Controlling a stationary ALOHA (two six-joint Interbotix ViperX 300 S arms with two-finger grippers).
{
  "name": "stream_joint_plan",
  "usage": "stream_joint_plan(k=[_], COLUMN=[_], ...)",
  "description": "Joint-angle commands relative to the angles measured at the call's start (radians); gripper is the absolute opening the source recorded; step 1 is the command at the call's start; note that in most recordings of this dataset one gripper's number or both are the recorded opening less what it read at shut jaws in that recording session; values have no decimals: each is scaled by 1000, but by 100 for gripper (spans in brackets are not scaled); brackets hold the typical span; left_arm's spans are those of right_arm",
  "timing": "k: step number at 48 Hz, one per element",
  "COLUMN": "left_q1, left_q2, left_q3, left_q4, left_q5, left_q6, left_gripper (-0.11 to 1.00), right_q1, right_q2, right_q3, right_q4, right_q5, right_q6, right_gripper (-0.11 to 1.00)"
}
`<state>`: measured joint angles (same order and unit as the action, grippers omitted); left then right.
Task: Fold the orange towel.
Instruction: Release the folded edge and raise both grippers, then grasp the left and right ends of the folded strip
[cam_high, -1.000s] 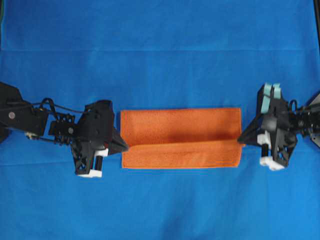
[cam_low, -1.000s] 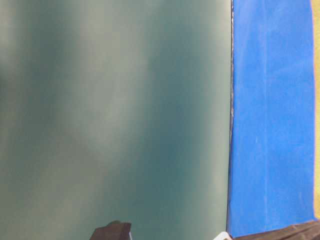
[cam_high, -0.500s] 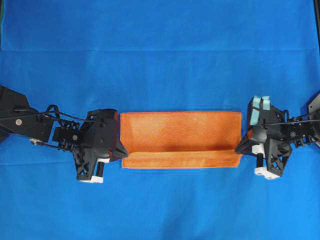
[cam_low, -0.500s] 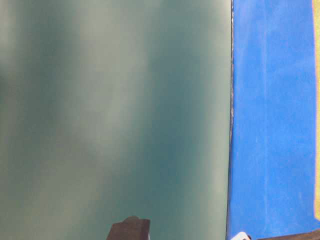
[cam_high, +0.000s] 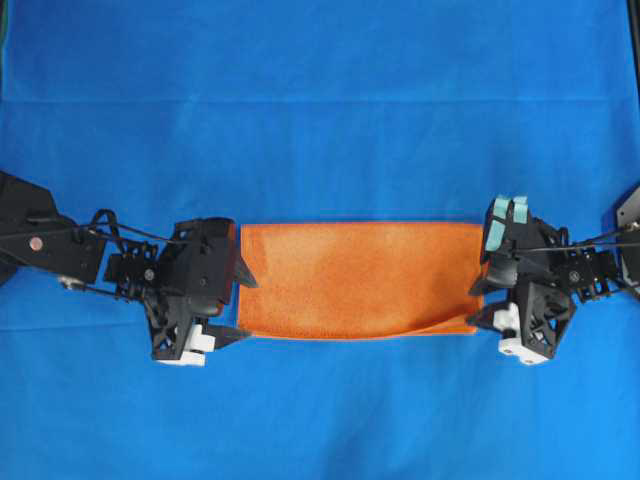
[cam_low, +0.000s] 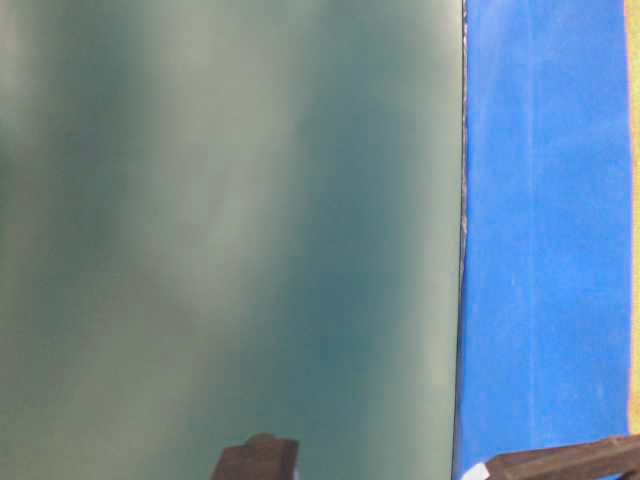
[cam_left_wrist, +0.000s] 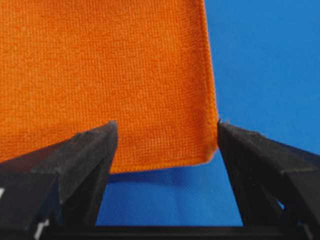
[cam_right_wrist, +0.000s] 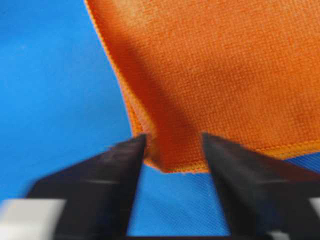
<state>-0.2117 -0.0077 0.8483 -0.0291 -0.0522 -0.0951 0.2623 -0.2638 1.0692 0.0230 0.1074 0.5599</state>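
The orange towel (cam_high: 360, 280) lies on the blue cloth as a wide folded rectangle, its lower right corner a little raised. My left gripper (cam_high: 243, 307) is open at the towel's left end, one finger on each side of the lower left corner. In the left wrist view the towel (cam_left_wrist: 100, 65) hangs free between the spread fingers of the gripper (cam_left_wrist: 166, 130). My right gripper (cam_high: 478, 303) is open at the right end. In the right wrist view the towel's (cam_right_wrist: 225, 65) corner sits loose between the parted fingers of the gripper (cam_right_wrist: 174, 137).
Blue cloth (cam_high: 320, 120) covers the whole table around the towel. The table-level view is mostly a blurred green surface (cam_low: 230, 230), with a strip of blue cloth (cam_low: 545, 230) at the right and dark arm parts along the bottom edge.
Both grippers have opened and let go of the towel's edge. The raised fold that they carried toward the near edge now lies flat, and the crease across the towel is gone.
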Motion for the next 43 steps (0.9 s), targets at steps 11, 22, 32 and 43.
stream_joint_plan(k=[11, 22, 32, 43], left_q1=[89, 247, 298, 298], left_q2=[-124, -112, -43, 44], left_q3=[-3, -6, -17, -26], left_q4=[2, 2, 2, 2], left_q5=[26, 25, 11, 2], left_q6=[49, 95, 107, 106], left_gripper=[70, 70, 70, 70], right_q1=[-107, -313, -383, -383], right_q2=[-156, -166, -84, 31], right_q3=[-11, 3, 0, 2], right_q4=[-135, -268, -308, -307], right_q5=[110, 135, 130, 67], right_q6=[-3, -3, -3, 3], right_gripper=[62, 62, 62, 61])
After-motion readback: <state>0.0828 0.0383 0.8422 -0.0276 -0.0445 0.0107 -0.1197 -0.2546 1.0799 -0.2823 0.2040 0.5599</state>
